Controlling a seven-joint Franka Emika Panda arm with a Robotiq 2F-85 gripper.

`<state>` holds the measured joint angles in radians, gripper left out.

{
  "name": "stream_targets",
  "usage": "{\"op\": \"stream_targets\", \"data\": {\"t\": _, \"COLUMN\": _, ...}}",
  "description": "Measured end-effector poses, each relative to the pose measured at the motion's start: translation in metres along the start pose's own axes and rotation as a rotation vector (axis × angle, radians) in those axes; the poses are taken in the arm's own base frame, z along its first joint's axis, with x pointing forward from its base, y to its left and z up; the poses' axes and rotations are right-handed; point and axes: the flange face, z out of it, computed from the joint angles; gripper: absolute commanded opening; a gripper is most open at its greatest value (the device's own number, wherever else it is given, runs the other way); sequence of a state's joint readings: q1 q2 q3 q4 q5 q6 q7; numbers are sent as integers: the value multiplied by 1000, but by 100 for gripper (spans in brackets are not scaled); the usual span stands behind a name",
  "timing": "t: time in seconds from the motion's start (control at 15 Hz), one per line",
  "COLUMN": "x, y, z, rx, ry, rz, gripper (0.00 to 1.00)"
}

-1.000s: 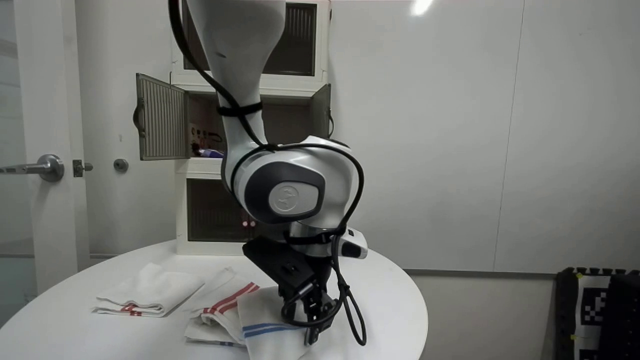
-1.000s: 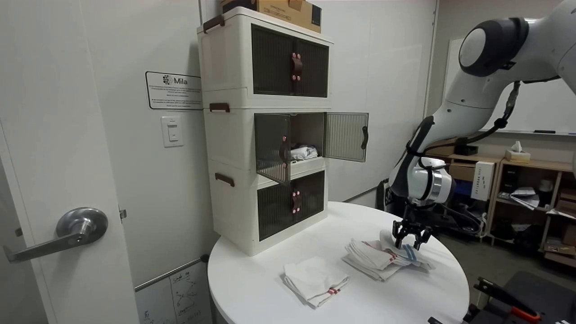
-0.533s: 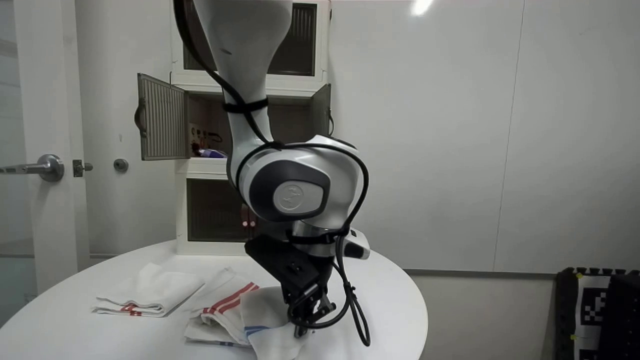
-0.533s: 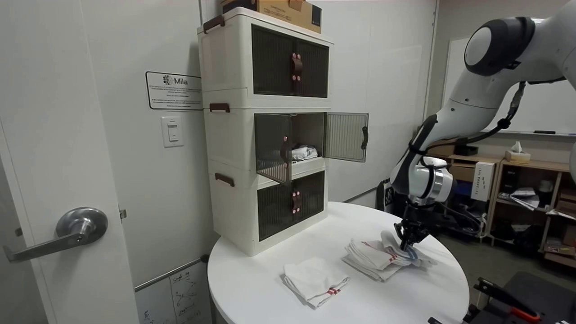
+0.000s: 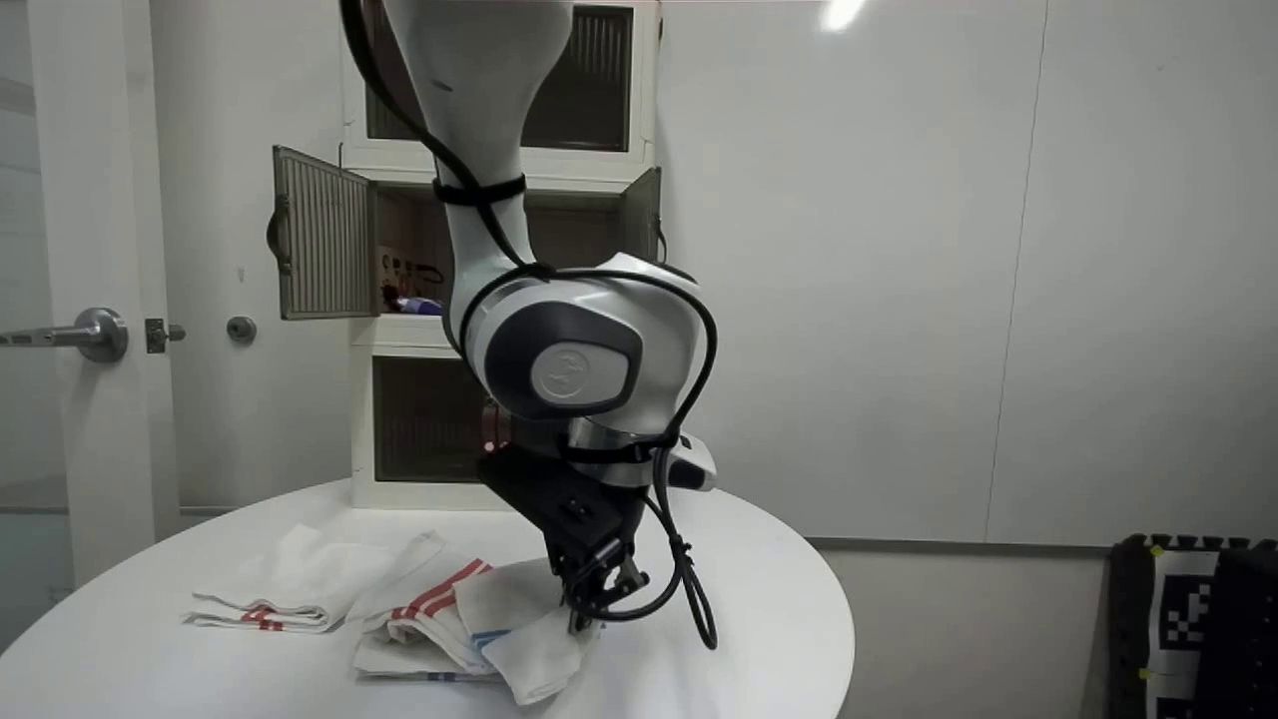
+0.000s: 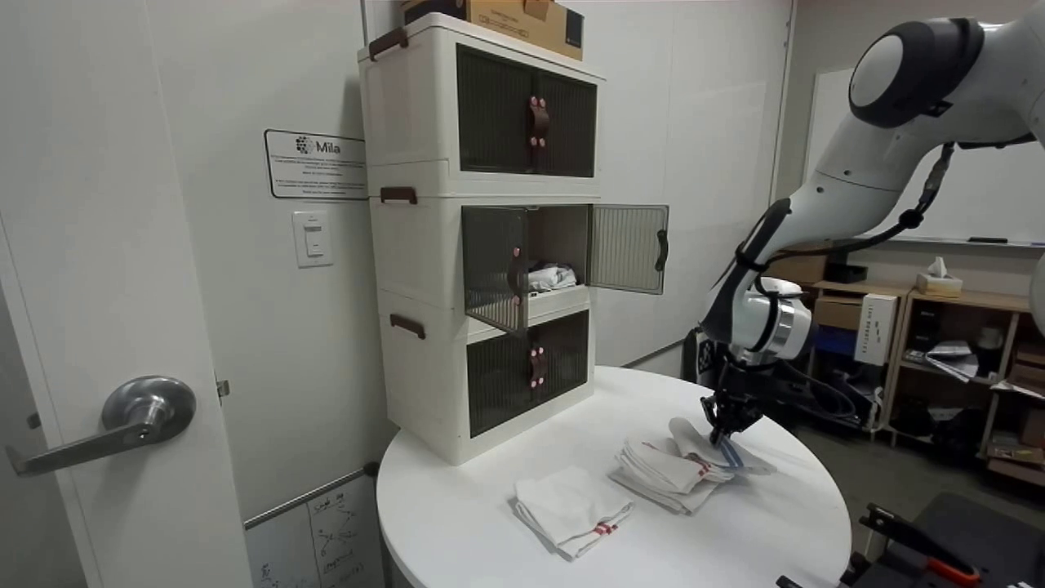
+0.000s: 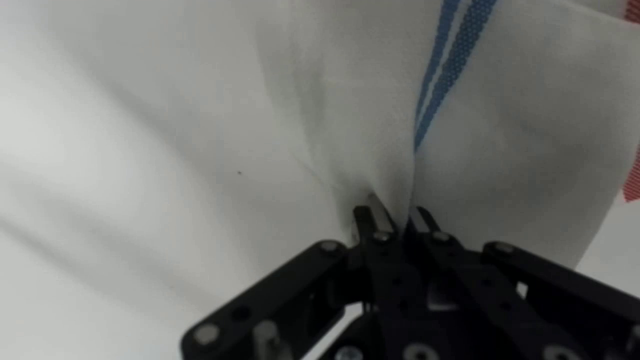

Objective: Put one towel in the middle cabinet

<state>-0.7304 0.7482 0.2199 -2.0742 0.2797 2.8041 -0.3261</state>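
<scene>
- A robot gripper [image 7: 397, 215] pinches a fold of the blue-striped towel [image 5: 534, 654], lower middle of the frame; its fingers [image 7: 375, 252], parted a second earlier, now stand narrow with cloth between them.
- In both exterior views the fingertips sit higher and further left than half a second earlier, the towel sliding with them; the grasp looks made and the carry just starting, though much of the cloth appears to rest on the white table [image 6: 653, 555].
- The red-striped towel [image 6: 661, 469] alongside, apparently overlapped by the blue-striped one, shifts left too. Only one towel is wanted, so a lift clear of its neighbour likely comes before any travel.
- Destination: the middle cabinet [image 6: 416, 253], centre of the frame, its near door [image 6: 494, 265] and far door [image 6: 629, 249] both swung out. The near one screens part of the opening, and trailing cloth could catch on either.
- Inside, a white bundle [image 6: 551, 278] takes up some room. A purple-blue item [image 5: 417, 306] shows there too, left of centre in an exterior view; whether it belongs to the same heap, onlookers cannot tell.
- A second red-striped towel [image 6: 571, 510] lies folded nearby, lower middle of the frame; a cardboard box [image 6: 526, 23] sits at the upper edge, seemingly out of the way.
</scene>
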Motion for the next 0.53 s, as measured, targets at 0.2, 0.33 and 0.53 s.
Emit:
{"op": "stream_targets", "data": {"t": 0.2, "x": 5, "y": -27, "z": -27, "rx": 52, "ry": 47, "rz": -39, "gripper": 2}}
{"op": "stream_targets", "data": {"t": 0.33, "x": 6, "y": -45, "z": -51, "rx": 79, "ry": 83, "rz": -58, "gripper": 2}}
{"op": "stream_targets", "data": {"t": 0.53, "x": 7, "y": -69, "z": -79, "rx": 94, "ry": 122, "rz": -77, "gripper": 2}}
